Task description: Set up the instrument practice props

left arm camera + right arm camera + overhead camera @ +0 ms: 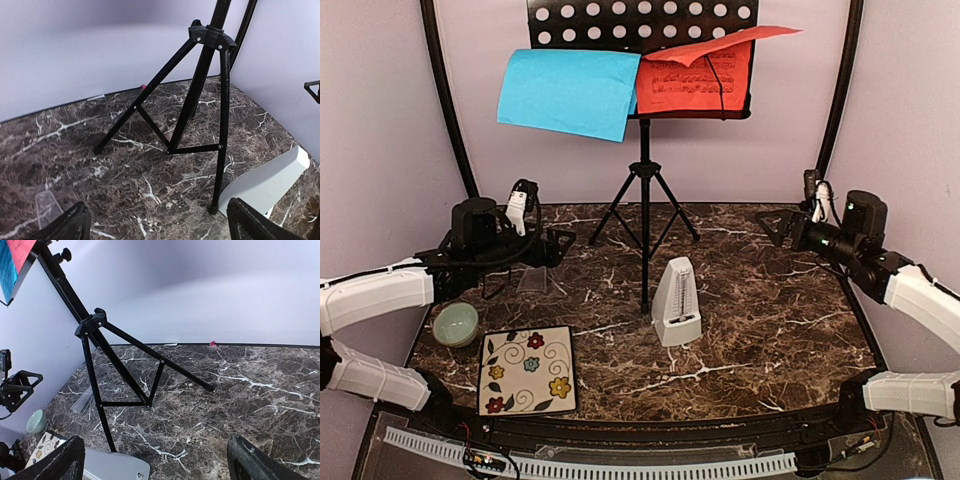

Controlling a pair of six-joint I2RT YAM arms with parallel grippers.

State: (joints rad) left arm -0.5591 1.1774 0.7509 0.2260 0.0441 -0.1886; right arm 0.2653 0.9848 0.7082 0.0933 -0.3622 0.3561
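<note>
Robot lab booth: marble table (770, 340), lilac walls (380, 150)

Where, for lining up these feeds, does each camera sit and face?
Top external: above, behind the arms, looking down at the music stand; both arms show.
Left wrist: faces the stand's legs from the left; open left gripper below.
Right wrist: faces the stand's legs from the right; open right gripper below.
Both wrist views share the legs and metronome.
</note>
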